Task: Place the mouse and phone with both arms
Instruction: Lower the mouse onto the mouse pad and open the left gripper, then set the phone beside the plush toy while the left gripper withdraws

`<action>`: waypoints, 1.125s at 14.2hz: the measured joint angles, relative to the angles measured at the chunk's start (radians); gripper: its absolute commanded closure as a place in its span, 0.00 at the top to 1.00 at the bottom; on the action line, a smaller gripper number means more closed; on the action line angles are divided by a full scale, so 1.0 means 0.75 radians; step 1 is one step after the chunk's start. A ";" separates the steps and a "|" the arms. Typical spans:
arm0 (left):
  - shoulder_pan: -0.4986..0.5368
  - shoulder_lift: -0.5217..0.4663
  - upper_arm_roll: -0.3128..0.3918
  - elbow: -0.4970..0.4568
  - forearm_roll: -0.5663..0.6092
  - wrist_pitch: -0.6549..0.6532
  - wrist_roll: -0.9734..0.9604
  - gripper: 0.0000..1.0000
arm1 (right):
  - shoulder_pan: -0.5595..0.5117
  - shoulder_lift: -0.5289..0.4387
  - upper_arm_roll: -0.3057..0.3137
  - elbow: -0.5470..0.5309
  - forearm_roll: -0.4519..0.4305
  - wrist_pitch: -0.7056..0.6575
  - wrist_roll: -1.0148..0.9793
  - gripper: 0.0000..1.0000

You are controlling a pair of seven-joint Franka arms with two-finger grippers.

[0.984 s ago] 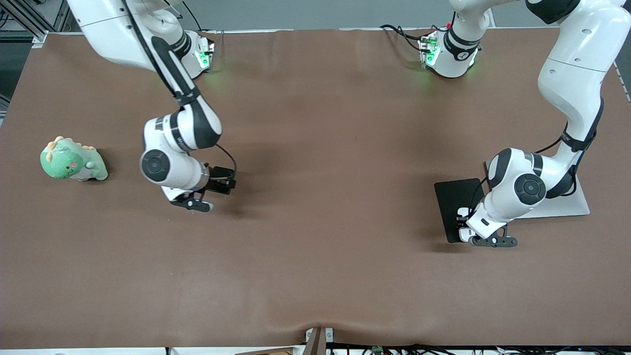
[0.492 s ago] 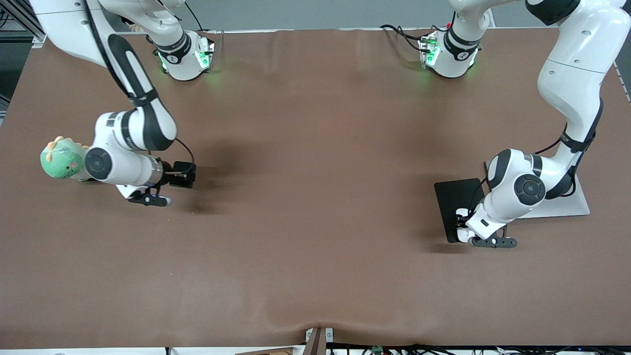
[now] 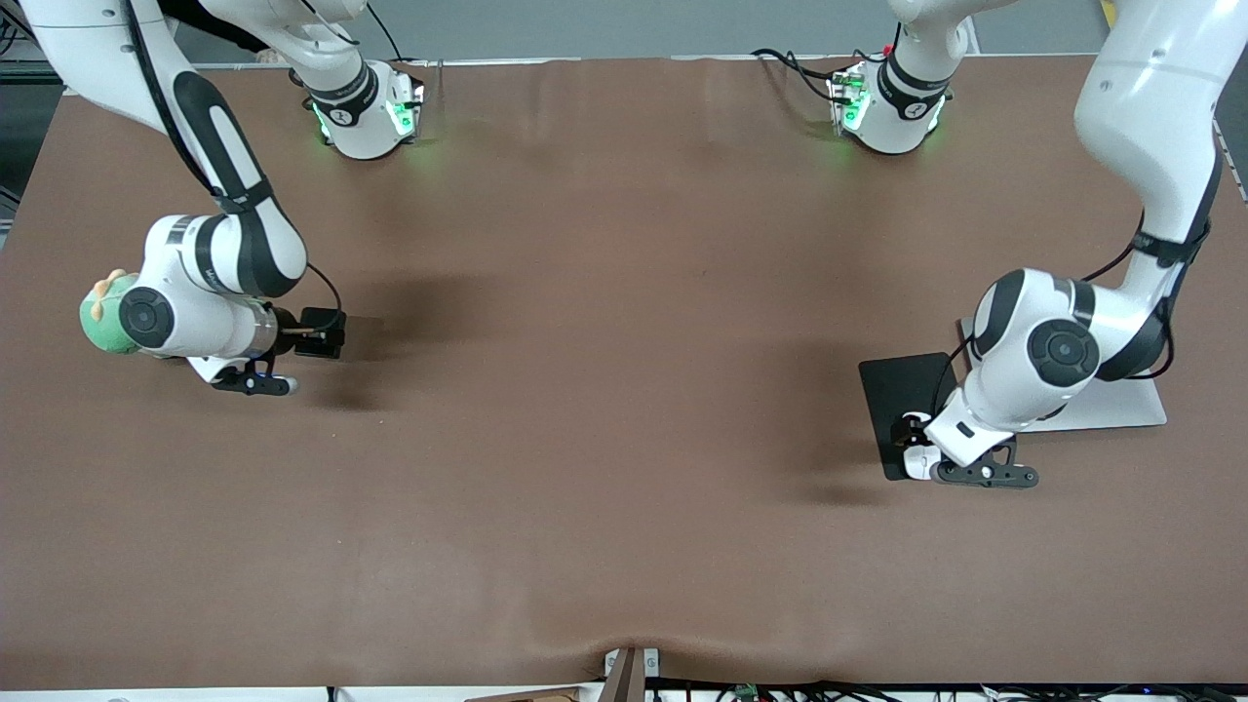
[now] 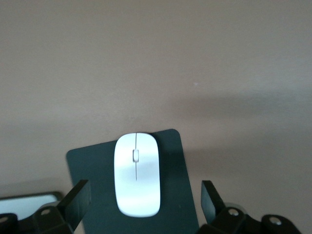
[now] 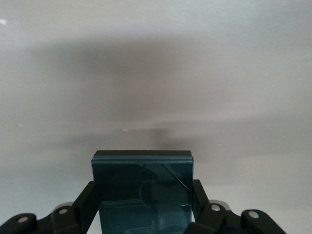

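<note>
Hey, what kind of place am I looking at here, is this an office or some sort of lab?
Most likely a robotics lab bench, not an office: two white arms bolted along a brown-covered table, cables trailing off its edges, and test props laid out, a mouse on a black mouse pad and a green plush toy.

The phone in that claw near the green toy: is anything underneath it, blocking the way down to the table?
Nothing visible. The right gripper is shut on the phone, and the right wrist view shows only bare brown table and shadow under it. The green plush toy sits beside that arm, toward the right arm's end of the table, not under the phone.
</note>
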 measured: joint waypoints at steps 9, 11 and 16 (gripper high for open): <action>-0.110 -0.296 0.103 0.048 -0.196 -0.331 0.011 1.00 | -0.134 0.000 -0.002 -0.170 -0.008 0.257 -0.169 0.00; -0.246 -0.376 0.256 0.050 -0.301 -0.382 0.049 1.00 | -0.157 0.000 -0.002 -0.188 -0.008 0.270 -0.178 0.00; -0.461 -0.600 0.548 0.056 -0.459 -0.588 0.190 1.00 | -0.162 0.006 -0.001 -0.264 -0.008 0.386 -0.181 0.42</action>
